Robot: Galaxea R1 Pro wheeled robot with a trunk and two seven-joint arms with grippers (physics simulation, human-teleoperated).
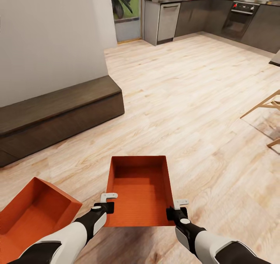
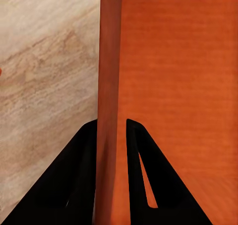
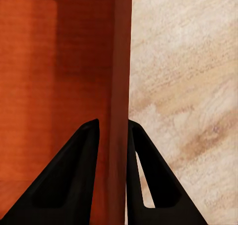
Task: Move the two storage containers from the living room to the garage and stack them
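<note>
At the far left, well to the outer side of the left gripper [image 1: 109, 202], a second orange-red container [image 1: 35, 213] sits tilted, one corner raised, its open inside facing up; whether it rests on the wood floor [image 1: 186, 100] or on the robot cannot be told. Ahead of and beyond it, a low dark wooden bench [image 1: 58, 114] runs along a white wall [image 1: 50, 34].

The left gripper pinches the left side wall of the held container [image 1: 140, 192]; in the left wrist view its two black fingers [image 2: 74, 185] straddle that thin wall [image 2: 109, 86], one outside, one inside the bin.

The held container hangs level between both grippers, open side up, above the light plank floor.

The right gripper [image 1: 176, 208] clamps the right side wall the same way; in the right wrist view its fingers [image 3: 69, 185] press the wall [image 3: 121, 76] from both sides.

Far ahead stand dark kitchen cabinets [image 1: 202, 17] with an oven [image 1: 241, 17]; to the right, pale wooden chair legs [image 1: 266, 106].
</note>
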